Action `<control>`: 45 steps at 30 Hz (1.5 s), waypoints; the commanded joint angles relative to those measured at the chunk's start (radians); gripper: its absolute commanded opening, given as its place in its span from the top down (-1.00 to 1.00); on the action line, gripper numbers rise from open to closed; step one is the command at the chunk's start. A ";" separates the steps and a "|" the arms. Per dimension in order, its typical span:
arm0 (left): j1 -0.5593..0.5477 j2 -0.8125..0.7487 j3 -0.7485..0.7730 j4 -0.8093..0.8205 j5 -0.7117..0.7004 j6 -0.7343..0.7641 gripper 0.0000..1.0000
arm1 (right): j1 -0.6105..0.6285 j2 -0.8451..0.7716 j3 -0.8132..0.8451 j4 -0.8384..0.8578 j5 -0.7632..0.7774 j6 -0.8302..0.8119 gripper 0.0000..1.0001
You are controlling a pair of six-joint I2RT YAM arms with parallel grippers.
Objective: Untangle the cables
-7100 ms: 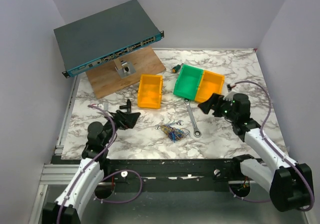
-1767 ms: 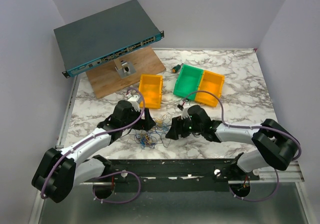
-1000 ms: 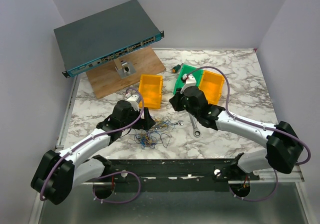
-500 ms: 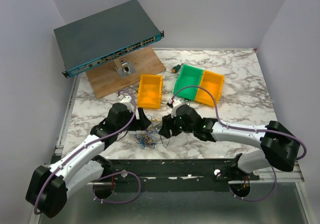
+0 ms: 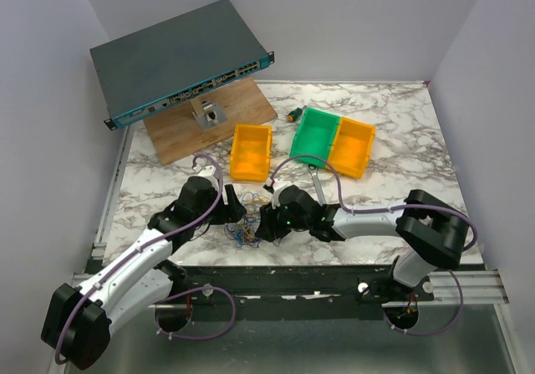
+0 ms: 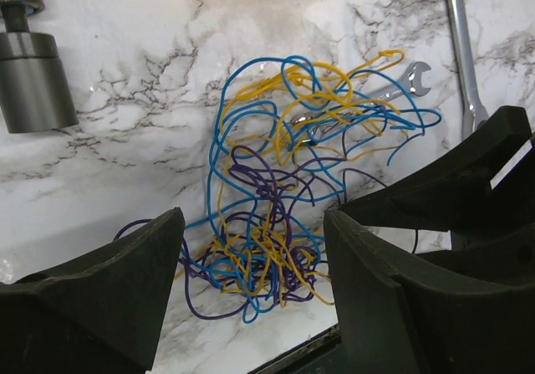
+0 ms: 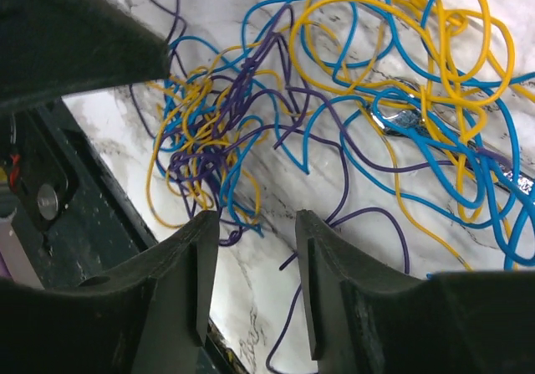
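The bench (image 5: 401, 131) has a smooth, marble-patterned top with a faint sheen. The cables (image 6: 267, 248) have glossy plastic sheaths. The wrench (image 6: 460, 48) is bright polished metal. The orange bin (image 5: 251, 151) and the green bin (image 5: 315, 135) are smooth moulded plastic. The board (image 5: 242, 106) is matt bare wood. The jaws on both arms are matt black plastic.

Loose tangle of cables (image 5: 247, 230) — between left gripper (image 5: 231, 215) and right gripper (image 5: 264, 223).

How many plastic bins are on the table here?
3: an orange bin left of centre, a green bin to its right, and a second orange bin against the green one's right side. None appears hidden.
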 commanded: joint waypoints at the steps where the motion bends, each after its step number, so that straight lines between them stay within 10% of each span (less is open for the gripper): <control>1: -0.001 0.035 0.012 -0.050 0.005 -0.017 -0.35 | 0.005 0.046 0.016 0.087 -0.007 0.030 0.15; 6: -0.002 0.094 0.003 0.001 0.063 -0.020 -0.24 | 0.006 -0.007 -0.040 0.140 0.007 0.047 0.98; 12: -0.002 0.229 0.031 0.046 0.133 0.005 0.12 | 0.006 -0.042 -0.040 0.080 0.017 0.028 0.99; 21: -0.002 0.354 0.042 0.187 0.208 0.001 0.14 | 0.006 -0.051 -0.044 0.060 0.022 0.031 0.99; 25: -0.002 0.361 0.010 0.307 0.262 -0.024 1.00 | 0.006 -0.063 -0.037 -0.003 0.115 0.069 0.99; 35: 0.079 0.002 -0.082 0.201 0.085 -0.050 1.00 | -0.040 -0.388 -0.076 -0.411 0.662 0.218 0.99; 45: 0.199 -0.234 -0.150 0.195 0.121 -0.069 1.00 | -0.283 -0.747 -0.187 -0.547 0.829 0.297 0.99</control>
